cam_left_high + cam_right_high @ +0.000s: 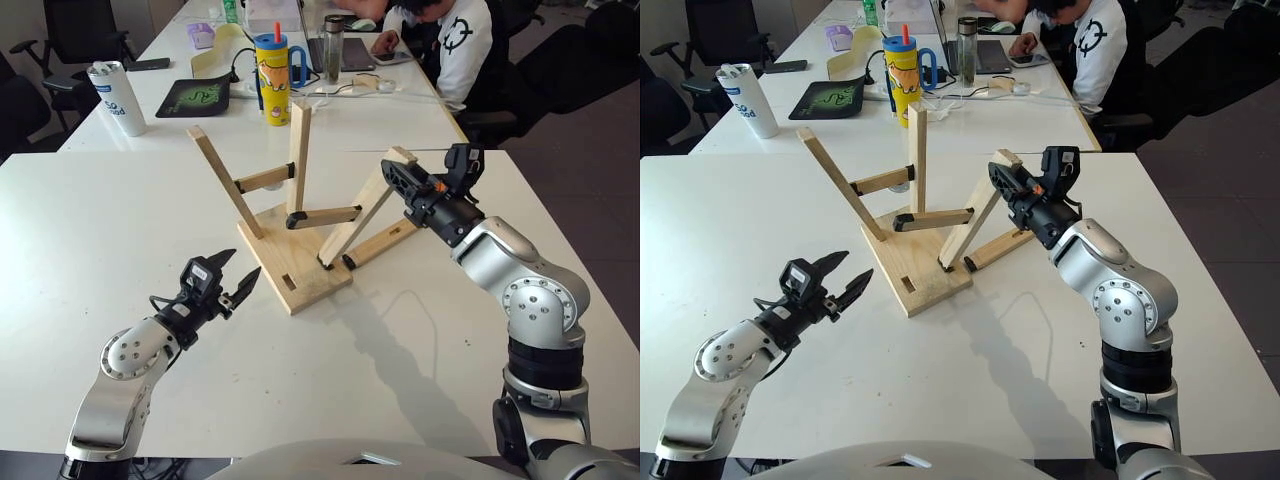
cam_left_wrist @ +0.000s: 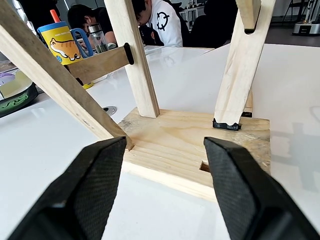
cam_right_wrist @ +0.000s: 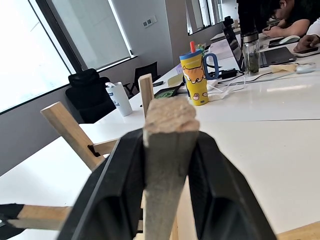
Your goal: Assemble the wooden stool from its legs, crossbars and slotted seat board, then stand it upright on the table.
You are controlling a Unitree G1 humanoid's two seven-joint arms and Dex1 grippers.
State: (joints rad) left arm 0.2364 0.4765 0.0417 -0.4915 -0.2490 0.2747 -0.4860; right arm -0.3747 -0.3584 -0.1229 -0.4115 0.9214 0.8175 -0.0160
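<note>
My right gripper [image 1: 397,176] clamps the top of the leaning leg [image 1: 352,228]; my left gripper [image 1: 238,272] hangs wide open just short of the seat board [image 1: 305,278], flat on the table [image 1: 90,230]. Any sideways push, I reckon, could drag the unheld board and topple the other 2 legs [image 1: 298,150].

Dark lettering on white tumbler [image 1: 118,98], unreadable; green emblem on black mat [image 1: 195,97]; cartoon cat on yellow cup [image 1: 272,80].
</note>
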